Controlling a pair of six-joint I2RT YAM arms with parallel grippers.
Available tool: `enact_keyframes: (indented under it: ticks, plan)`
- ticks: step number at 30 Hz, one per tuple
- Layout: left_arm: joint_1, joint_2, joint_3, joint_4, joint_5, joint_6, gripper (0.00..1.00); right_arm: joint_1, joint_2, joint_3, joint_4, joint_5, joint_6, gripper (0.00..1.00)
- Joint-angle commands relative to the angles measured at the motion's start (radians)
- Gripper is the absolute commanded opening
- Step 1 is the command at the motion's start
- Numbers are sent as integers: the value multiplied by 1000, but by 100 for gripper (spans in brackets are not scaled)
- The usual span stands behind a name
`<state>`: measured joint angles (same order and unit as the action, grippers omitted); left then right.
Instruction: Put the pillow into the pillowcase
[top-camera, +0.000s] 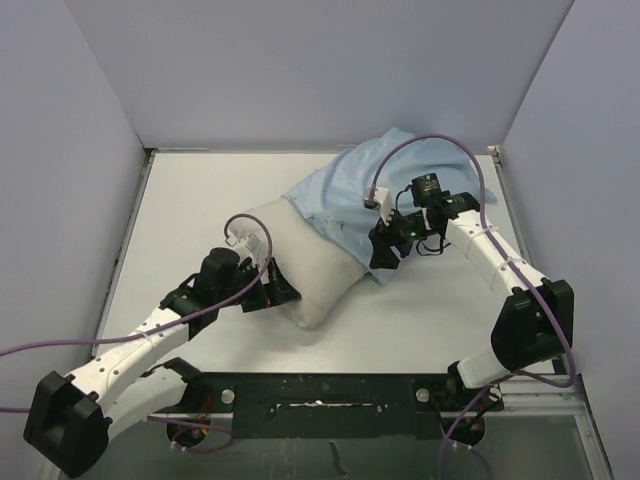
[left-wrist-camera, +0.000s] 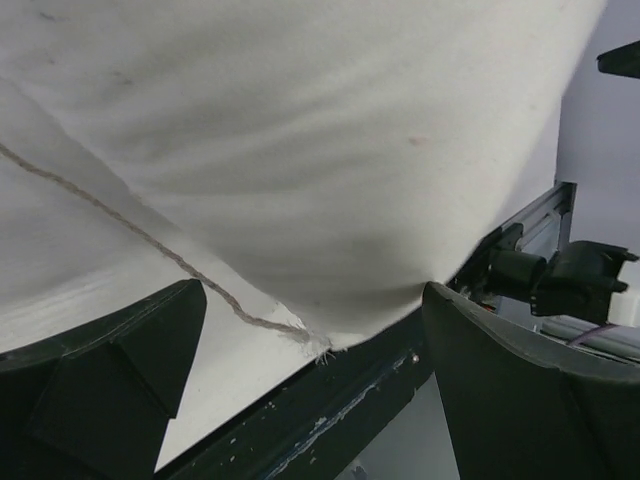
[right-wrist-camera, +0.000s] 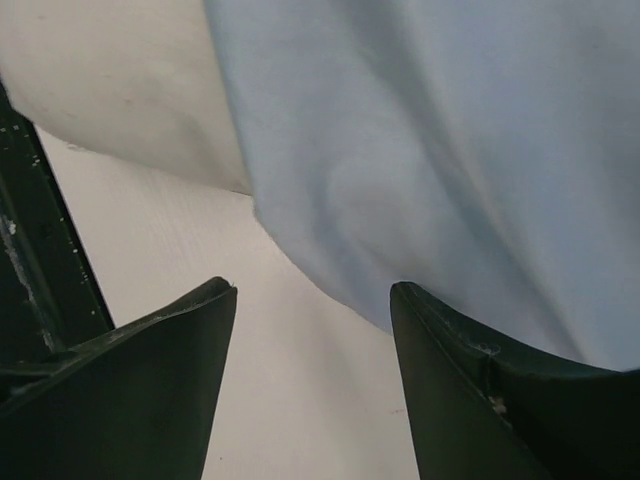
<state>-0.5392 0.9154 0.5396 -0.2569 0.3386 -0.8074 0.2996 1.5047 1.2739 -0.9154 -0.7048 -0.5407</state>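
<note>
The off-white pillow (top-camera: 310, 272) lies slantwise mid-table, its far end tucked inside the light blue pillowcase (top-camera: 365, 185), which bunches toward the back right. My left gripper (top-camera: 274, 293) is open at the pillow's near-left end. In the left wrist view the pillow (left-wrist-camera: 300, 150) bulges just above the spread fingers (left-wrist-camera: 312, 290), and a frayed seam cord (left-wrist-camera: 240, 312) trails off it. My right gripper (top-camera: 386, 256) is open at the pillowcase's near edge. The right wrist view shows the pillowcase (right-wrist-camera: 430, 150) hanging over the right finger, the pillow (right-wrist-camera: 110, 90) at upper left, and bare table between the fingers (right-wrist-camera: 310, 287).
Grey walls enclose the white table (top-camera: 200, 200) on the left, back and right. A dark metal rail (top-camera: 330, 385) runs along the near edge between the arm bases, and it shows as a dark rail (left-wrist-camera: 330, 400) close below the pillow's corner in the left wrist view.
</note>
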Motion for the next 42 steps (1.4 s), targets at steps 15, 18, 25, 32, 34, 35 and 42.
enact_keyframes:
  ticks: [15, 18, 25, 32, 34, 35, 42]
  plan:
    - [-32, 226, 43, 280, -21, -59, 40, 131, 36, -41, 210, 280, 84, 13]
    - [-31, 233, 65, 283, -15, -42, 19, 106, 9, 30, 123, 144, 47, 0]
    - [-31, 349, 229, 363, 46, 46, 12, 129, 114, 475, -115, -320, 19, 0]
    - [-36, 513, 396, 411, 78, 92, 10, 200, 187, 482, -34, -351, 113, 0]
    - [-36, 518, 363, 443, 70, 66, 10, 173, 172, 392, 15, -226, 131, 1]
    - [-36, 512, 339, 454, 65, 52, 11, 150, 163, 352, 28, -205, 130, 4]
    - [-35, 391, 268, 162, -151, 198, 55, 8, 39, 157, -1, -257, -13, 47]
